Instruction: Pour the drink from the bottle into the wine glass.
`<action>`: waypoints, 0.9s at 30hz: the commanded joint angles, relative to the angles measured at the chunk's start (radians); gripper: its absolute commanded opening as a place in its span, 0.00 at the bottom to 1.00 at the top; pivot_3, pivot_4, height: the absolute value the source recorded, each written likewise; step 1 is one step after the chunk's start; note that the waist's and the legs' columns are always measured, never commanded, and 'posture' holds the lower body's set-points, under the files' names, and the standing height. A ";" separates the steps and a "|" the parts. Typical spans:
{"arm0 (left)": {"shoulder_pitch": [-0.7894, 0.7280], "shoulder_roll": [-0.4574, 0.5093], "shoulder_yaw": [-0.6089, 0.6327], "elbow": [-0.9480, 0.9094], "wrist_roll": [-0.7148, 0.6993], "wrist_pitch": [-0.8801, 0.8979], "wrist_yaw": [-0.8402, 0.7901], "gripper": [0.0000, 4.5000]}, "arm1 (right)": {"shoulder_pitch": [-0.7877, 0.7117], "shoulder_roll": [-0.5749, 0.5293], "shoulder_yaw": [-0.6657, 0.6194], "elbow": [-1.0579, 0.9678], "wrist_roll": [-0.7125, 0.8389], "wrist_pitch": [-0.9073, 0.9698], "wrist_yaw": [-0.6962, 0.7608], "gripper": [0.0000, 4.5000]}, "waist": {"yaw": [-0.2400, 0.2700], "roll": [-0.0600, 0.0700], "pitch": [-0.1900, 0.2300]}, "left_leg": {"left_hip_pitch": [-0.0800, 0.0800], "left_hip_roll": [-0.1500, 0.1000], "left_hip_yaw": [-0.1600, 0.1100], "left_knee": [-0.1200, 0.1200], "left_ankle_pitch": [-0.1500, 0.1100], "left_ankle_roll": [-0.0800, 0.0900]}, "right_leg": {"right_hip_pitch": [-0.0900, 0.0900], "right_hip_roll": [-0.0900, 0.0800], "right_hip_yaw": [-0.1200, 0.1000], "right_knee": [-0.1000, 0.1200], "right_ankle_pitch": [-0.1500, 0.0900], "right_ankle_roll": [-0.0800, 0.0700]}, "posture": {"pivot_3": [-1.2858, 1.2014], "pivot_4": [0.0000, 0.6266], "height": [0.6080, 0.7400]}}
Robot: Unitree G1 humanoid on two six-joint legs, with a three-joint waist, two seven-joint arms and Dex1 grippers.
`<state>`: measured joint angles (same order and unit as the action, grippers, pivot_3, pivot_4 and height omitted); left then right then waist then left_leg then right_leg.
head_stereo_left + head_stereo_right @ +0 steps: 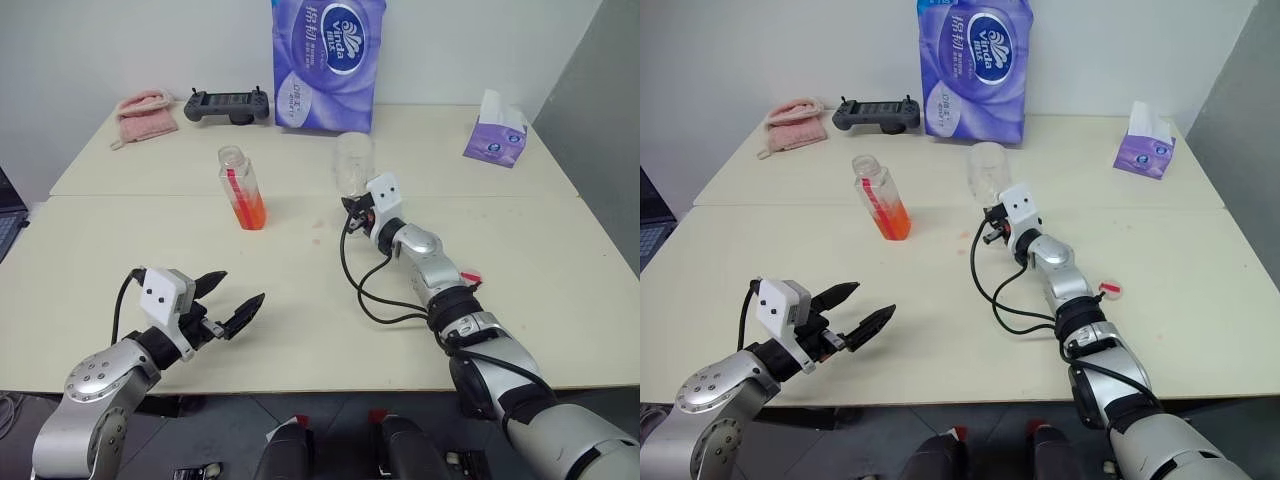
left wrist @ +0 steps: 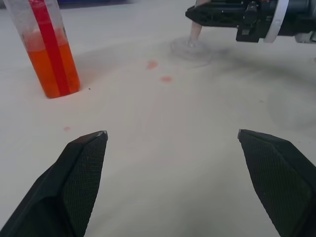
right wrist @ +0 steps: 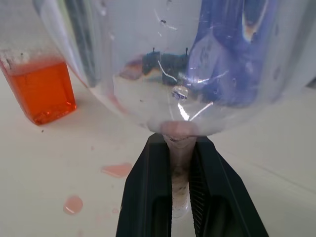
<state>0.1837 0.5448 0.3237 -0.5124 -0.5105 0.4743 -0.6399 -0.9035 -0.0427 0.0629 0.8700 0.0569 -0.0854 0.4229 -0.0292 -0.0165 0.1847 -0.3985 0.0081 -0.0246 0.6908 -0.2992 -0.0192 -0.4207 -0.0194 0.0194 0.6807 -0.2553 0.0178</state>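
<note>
A pink cloth (image 1: pixel 145 112) and a black game controller (image 1: pixel 228 104) lie along the far edge of the pale table (image 1: pixel 300 320), well clear of the work. Near the front left, the left gripper (image 1: pixel 228 303) hovers low over bare tabletop with its two black fingers spread wide and nothing between them, aimed toward the middle as if readied for the bottle it must lift. That bottle (image 1: pixel 242 188) stands upright and uncapped left of centre, well apart from both grippers, the orange-red drink (image 1: pixel 250 212) filling only its lower part. A few pinkish drops (image 2: pixel 159 71) mark the table between bottle and glass. Behind, a large purple pack of tissue rolls (image 1: pixel 328 62) stands against the wall. Just right of centre, the wine glass (image 1: pixel 353 166) stands upright with its bowl empty; the right gripper (image 3: pixel 180 182) is clamped on its stem just under the bowl (a hold that looks meant to shift the glass before any liquid goes in), with the round foot appearing to rest on the table, though contact is hard to confirm. Bottle and glass stand near each other but not touching. At the far right corner sits a small purple tissue box (image 1: pixel 496 130). Pouring has not begun.
</note>
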 commanded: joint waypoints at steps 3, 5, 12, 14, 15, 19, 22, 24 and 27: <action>-0.008 0.010 0.033 -0.040 -0.027 -0.015 0.007 1.00 | -0.002 0.029 0.006 -0.026 -0.007 -0.011 0.009 0.04 | -0.003 0.000 0.000 | 0.000 0.001 0.000 0.000 0.000 0.000 | 0.000 0.001 0.000 0.000 0.000 0.000 | 0.52 0.24 1.00; -0.020 0.016 0.034 -0.036 -0.032 -0.008 0.006 1.00 | -0.003 0.045 0.012 -0.019 -0.013 -0.019 0.007 0.04 | -0.003 0.000 0.000 | 0.001 0.001 0.000 0.000 0.000 0.000 | 0.000 0.001 0.000 0.000 0.000 0.000 | 0.52 0.24 1.00; -0.043 0.040 0.044 -0.028 -0.055 0.009 0.007 1.00 | -0.017 0.090 0.029 -0.031 -0.026 -0.027 0.015 0.04 | -0.003 0.000 0.000 | 0.001 0.001 0.000 -0.001 0.000 0.000 | 0.000 0.001 -0.001 0.000 0.000 0.000 | 0.52 0.24 1.00; -0.039 0.045 0.048 -0.030 -0.056 0.010 0.004 1.00 | -0.024 0.101 0.028 -0.010 -0.032 -0.031 0.013 0.04 | -0.003 0.000 0.000 | 0.001 0.001 0.000 -0.001 0.000 0.000 | 0.000 0.001 -0.001 0.000 0.000 0.000 | 0.52 0.24 1.00; -0.036 0.048 0.050 -0.031 -0.056 0.011 0.003 1.00 | -0.028 0.104 0.027 0.004 -0.037 -0.036 0.012 0.04 | -0.004 0.000 0.000 | 0.001 0.001 0.000 -0.001 0.000 0.000 | 0.000 0.001 -0.001 0.000 0.000 0.000 | 0.52 0.24 1.00; -0.041 0.056 0.056 -0.031 -0.061 0.018 0.005 1.00 | -0.051 0.097 0.019 0.075 -0.054 -0.060 -0.008 0.04 | -0.004 0.000 0.000 | 0.001 0.001 0.000 -0.001 0.000 0.000 | 0.000 0.001 -0.001 0.000 0.000 0.000 | 0.52 0.24 1.00; -0.046 0.055 0.054 -0.034 -0.060 0.021 0.010 1.00 | -0.068 0.092 0.018 0.106 -0.060 -0.076 -0.009 0.04 | -0.004 0.000 0.000 | 0.001 0.001 0.000 -0.001 0.000 0.000 | 0.000 0.001 -0.001 0.000 0.000 0.000 | 0.52 0.24 1.00; -0.048 0.054 0.051 -0.035 -0.060 0.023 0.013 1.00 | -0.076 0.089 0.020 0.121 -0.064 -0.082 -0.009 0.04 | -0.004 0.000 0.000 | 0.001 0.001 0.000 -0.001 0.000 0.000 | 0.000 0.001 -0.001 0.000 0.000 0.000 | 0.52 0.24 1.00; -0.052 0.055 0.048 -0.036 -0.061 0.024 0.015 1.00 | -0.076 0.089 0.022 0.129 -0.071 -0.085 -0.008 0.04 | -0.004 0.000 0.000 | 0.001 0.001 0.000 -0.001 0.000 0.000 | 0.000 0.001 -0.001 0.000 0.000 0.000 | 0.52 0.24 1.00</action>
<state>0.1443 0.5896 0.3570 -0.5130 -0.5514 0.4996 -0.6257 -0.9601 0.0472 0.0825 0.9983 -0.0058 -0.1560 0.4199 -0.0334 -0.0165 0.1847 -0.3975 0.0088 -0.0244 0.6901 -0.2991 -0.0193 -0.4204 -0.0185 0.0185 0.6806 -0.2553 0.0175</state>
